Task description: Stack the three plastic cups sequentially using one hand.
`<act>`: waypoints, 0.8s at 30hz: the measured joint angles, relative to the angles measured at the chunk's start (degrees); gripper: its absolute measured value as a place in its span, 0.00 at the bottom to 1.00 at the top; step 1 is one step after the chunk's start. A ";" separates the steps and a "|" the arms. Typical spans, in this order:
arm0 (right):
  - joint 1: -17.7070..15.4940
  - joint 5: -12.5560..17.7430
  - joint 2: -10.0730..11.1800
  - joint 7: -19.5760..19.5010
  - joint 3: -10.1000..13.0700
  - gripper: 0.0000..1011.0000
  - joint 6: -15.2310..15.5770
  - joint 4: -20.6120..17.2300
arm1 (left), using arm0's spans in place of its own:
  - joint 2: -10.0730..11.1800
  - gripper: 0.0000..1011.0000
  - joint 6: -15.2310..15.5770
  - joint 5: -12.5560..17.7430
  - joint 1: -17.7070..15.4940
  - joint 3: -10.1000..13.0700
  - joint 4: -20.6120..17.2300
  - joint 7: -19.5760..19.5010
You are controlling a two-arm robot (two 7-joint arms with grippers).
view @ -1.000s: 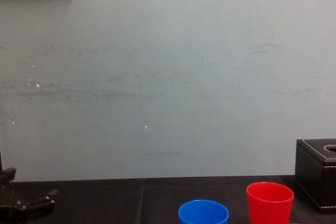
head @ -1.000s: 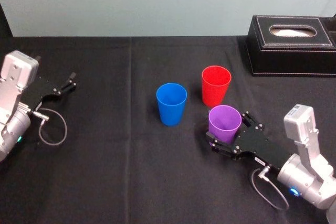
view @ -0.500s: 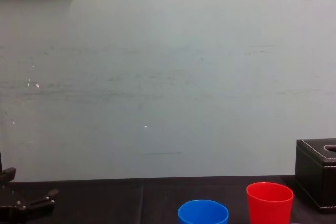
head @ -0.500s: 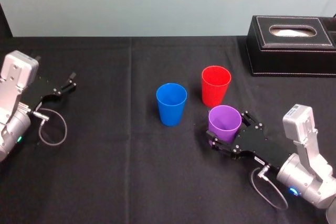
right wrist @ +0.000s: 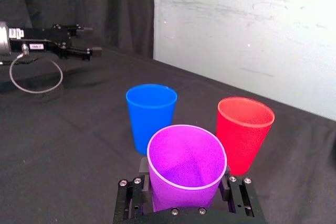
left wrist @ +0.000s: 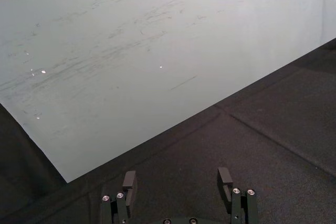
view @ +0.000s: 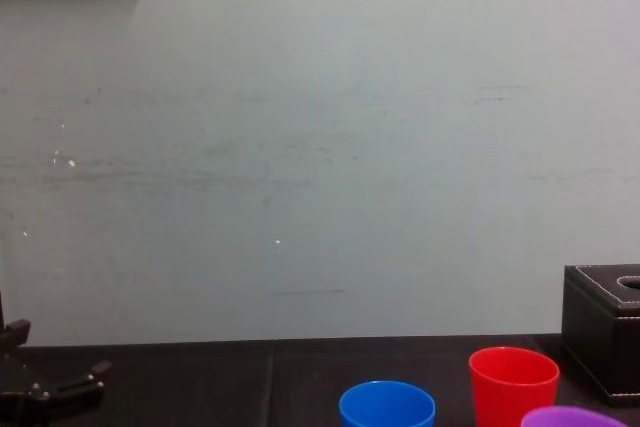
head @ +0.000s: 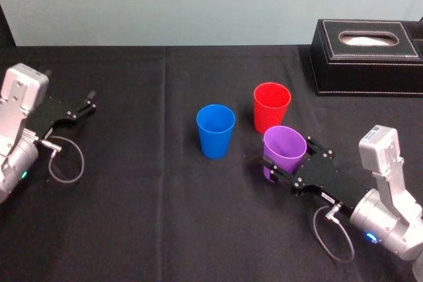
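My right gripper (head: pixel 288 158) is shut on the purple cup (head: pixel 284 144), with a finger on each side of it in the right wrist view (right wrist: pixel 187 167). The cup leans slightly and its rim (view: pixel 570 417) shows at the bottom of the chest view. The red cup (head: pixel 271 107) stands upright just beyond it. The blue cup (head: pixel 215 130) stands upright to the left of both. My left gripper (head: pixel 86 105) rests open at the table's far left, with nothing between its fingers (left wrist: pixel 129 181).
A black stitched tissue box (head: pixel 367 54) sits at the back right. A looped cable (head: pixel 66 160) hangs by the left arm. Black cloth covers the table (head: pixel 145 216), with free room in front and at the left of the cups.
The right gripper's fingers have closed on the purple cup. The cup has risen a little and tipped, so its rim now shows in the chest view. The left arm has not moved.
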 joint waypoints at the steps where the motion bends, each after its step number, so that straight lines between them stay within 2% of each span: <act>1: -0.18 -0.08 0.12 -0.09 0.22 0.73 0.51 -0.75 | 0.00 0.99 0.00 0.00 0.00 0.00 0.00 0.00; 8: -0.45 0.28 1.14 0.07 2.23 0.73 6.04 -6.90 | 0.00 0.99 0.00 0.00 0.00 0.00 0.00 0.00; 13: 0.89 0.41 1.43 0.40 3.53 0.73 10.27 -10.06 | 0.00 0.99 0.00 0.00 0.00 0.00 0.00 0.00; 18: 2.90 0.41 1.39 0.56 4.47 0.73 13.11 -11.24 | 0.00 0.99 0.00 0.00 0.00 0.00 0.00 0.00; 24: 5.99 0.31 1.00 0.76 4.69 0.73 15.25 -10.75 | 0.00 0.99 0.00 0.00 0.00 0.00 0.00 0.00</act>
